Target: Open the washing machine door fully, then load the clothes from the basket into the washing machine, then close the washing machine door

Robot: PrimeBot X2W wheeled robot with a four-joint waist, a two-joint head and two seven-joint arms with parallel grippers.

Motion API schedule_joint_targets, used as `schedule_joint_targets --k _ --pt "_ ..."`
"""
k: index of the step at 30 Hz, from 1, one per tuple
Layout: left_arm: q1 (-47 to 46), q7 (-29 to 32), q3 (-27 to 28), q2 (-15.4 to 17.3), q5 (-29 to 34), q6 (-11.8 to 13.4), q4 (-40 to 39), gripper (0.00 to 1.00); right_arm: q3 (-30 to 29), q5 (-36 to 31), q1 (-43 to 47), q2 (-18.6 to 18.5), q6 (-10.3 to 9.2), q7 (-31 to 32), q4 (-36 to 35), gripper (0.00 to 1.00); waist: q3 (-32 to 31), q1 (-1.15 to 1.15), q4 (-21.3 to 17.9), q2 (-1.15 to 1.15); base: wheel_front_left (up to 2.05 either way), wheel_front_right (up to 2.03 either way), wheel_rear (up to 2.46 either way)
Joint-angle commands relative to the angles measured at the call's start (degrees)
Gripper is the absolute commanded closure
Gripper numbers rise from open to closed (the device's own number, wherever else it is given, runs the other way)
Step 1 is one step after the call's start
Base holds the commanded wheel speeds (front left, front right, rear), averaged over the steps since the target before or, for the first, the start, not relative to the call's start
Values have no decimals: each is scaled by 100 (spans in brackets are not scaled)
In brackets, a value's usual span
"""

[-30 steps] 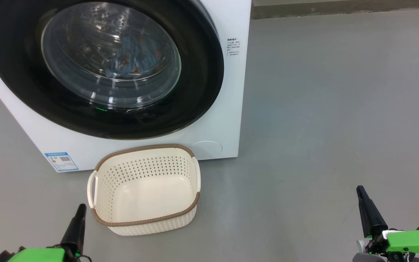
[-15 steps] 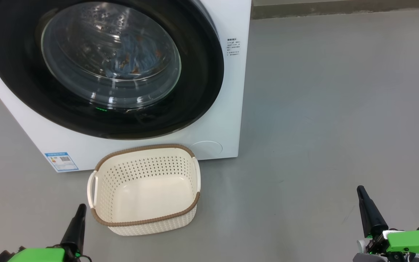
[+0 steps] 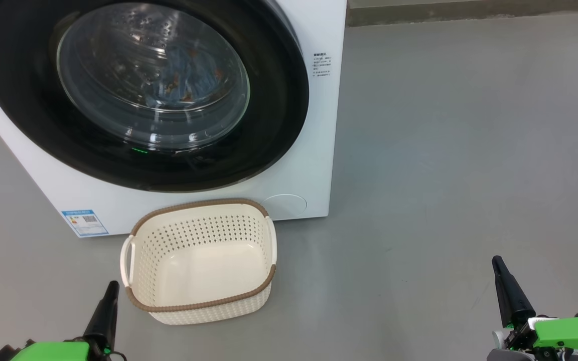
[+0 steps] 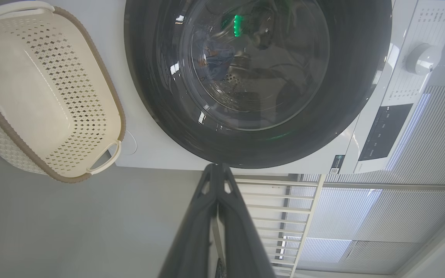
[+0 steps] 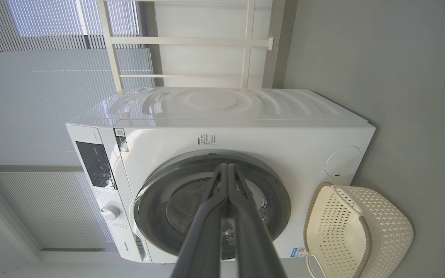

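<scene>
Now both of my grippers sit low at the bottom edge of the head view. The left gripper [image 3: 110,296] is just beside the near left corner of the basket [image 3: 203,306], and the right gripper [image 3: 500,273] is well apart from it, over the grey floor [image 3: 444,150]. Each one has its two dark fingers pressed together and holds nothing. The wrist views make this plain, because there the fingers meet in one tip.

The washing machine door [image 3: 274,130] lies shut against the washing machine [image 3: 314,170]. Through its glass bowl the head view gives me the clothes [image 3: 183,82], light blue with orange-brown marks, inside the drum. In the left wrist view they are a small blue patch behind reflections.

The basket stands on the floor directly before the machine, with its cream bottom bare. Whether it touches the front, I cannot tell. The head view also shows the blue label sticker [image 3: 84,222] at the lower left of the front.

The right wrist view adds the white top of the machine, the dark control panel [image 5: 95,164], the round knob [image 5: 110,211] and the window blinds [image 5: 33,96] behind.
</scene>
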Motion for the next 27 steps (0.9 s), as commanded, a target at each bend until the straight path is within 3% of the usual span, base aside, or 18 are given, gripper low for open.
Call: schedule_joint_targets --k 1,27 --pt "-234 35 176 108 -49 -17 -111 100 113 -35 -232 -16 10 21 -140 100 0 0 0 0 0 0 0" --pt "-234 35 175 108 -49 -17 -111 100 98 -47 -233 -5 10 33 -139 100 0 0 0 0 0 0 0"
